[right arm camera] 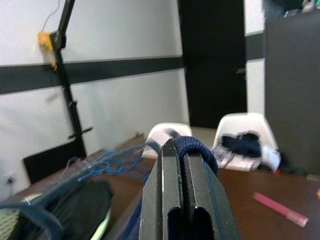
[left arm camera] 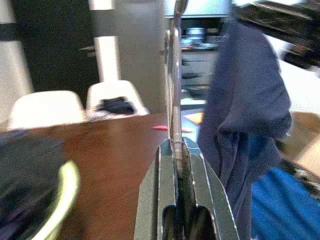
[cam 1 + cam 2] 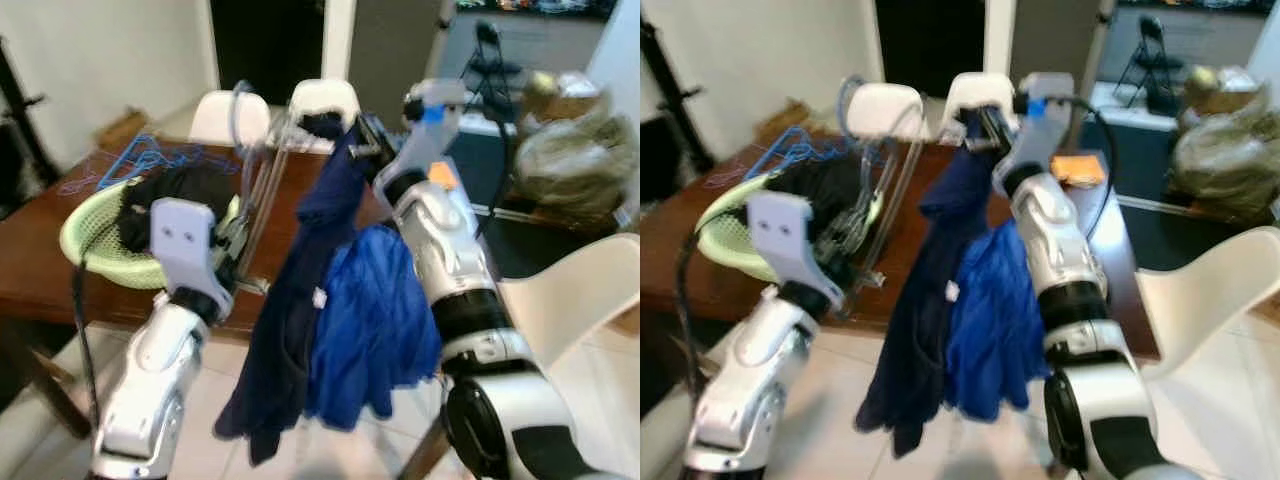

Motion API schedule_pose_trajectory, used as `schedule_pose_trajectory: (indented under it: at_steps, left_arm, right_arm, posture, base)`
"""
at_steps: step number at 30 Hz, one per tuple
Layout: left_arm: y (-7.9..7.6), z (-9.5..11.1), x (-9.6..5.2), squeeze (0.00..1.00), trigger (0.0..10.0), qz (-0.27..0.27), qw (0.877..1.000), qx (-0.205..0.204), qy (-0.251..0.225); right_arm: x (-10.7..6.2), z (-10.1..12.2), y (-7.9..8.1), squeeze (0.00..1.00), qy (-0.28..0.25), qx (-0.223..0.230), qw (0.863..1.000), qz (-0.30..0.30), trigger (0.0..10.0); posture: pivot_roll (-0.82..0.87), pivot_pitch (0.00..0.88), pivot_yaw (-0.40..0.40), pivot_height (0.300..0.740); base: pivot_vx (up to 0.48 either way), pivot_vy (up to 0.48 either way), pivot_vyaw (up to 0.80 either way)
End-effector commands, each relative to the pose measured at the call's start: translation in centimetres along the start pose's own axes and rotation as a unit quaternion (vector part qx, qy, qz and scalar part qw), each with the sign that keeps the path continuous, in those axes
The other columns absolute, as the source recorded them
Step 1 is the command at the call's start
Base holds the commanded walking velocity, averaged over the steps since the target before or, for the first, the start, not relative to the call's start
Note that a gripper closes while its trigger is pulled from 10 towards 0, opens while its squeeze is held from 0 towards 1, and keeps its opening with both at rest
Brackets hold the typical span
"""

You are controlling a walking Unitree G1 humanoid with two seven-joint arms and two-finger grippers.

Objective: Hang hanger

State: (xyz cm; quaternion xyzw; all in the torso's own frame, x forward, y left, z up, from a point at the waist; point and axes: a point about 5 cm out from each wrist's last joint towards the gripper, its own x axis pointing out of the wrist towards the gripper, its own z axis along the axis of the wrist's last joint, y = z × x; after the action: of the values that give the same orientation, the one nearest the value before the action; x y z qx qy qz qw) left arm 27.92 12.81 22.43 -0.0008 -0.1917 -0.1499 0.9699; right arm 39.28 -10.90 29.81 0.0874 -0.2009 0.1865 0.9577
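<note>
A thin grey hanger [image 3: 262,170] stands upright over the brown table [image 3: 30,270], with my left gripper [image 3: 236,232] shut on its lower bar. In the left wrist view the hanger [image 2: 175,75] rises straight out of the closed gripper [image 2: 175,146]. My right gripper [image 3: 352,140] is raised over the table's near edge, shut on the top of a dark navy garment [image 3: 305,290] that hangs down toward the floor. A brighter blue garment [image 3: 375,320] hangs against it beside my right arm. In the right wrist view a navy fabric fold [image 1: 196,146] sits in the closed gripper [image 1: 181,147].
A light green basket [image 3: 85,225] of dark clothes sits on the table's left, with blue hangers [image 3: 150,160] behind it. Two white chairs [image 3: 230,115] [image 3: 325,98] stand at the far side, and another [image 3: 580,290] at my right. Stuffed bags [image 3: 570,150] lie at the back right.
</note>
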Motion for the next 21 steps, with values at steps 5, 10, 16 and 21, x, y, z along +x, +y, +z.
schedule_pose_trajectory:
  at_steps: [5, 10, 16, 21]
  left_arm:
    - [0.4, -1.0, -0.7, 0.0, 10.0, 0.009, 1.0, 0.0, 0.027]
    - [0.4, -1.3, -1.0, 0.0, 10.0, 0.008, 0.999, -0.001, 0.034]
    - [0.1, -1.7, -1.1, 0.0, 10.0, 0.006, 0.999, -0.004, 0.04]
    - [-0.4, -2.2, -1.3, 0.0, 10.0, 0.002, 0.999, -0.011, 0.047]
  right_arm:
    - [0.7, 1.5, 0.7, 0.0, -0.028, -0.006, 1.0, 0.001, 10.0]
    - [0.8, 2.1, 0.3, 0.0, -0.037, -0.006, 0.999, -0.007, 10.0]
    - [1.2, 3.8, -0.2, 0.0, -0.059, -0.001, 0.998, -0.025, 10.0]
    - [2.2, 6.1, -0.3, 0.0, -0.088, 0.001, 0.996, -0.026, 10.0]
  posture:
    - [0.05, 0.0, -0.041, 0.74]
    - [0.05, 0.0, -0.041, 0.74]
    - [0.05, 0.0, -0.04, 0.74]
    - [0.04, 0.0, -0.043, 0.74]
  base:
    - [0.36, 0.0, 0.0]
    - [0.359, 0.0, 0.0]
    - [0.358, 0.0, 0.0]
    - [0.36, 0.0, 0.0]
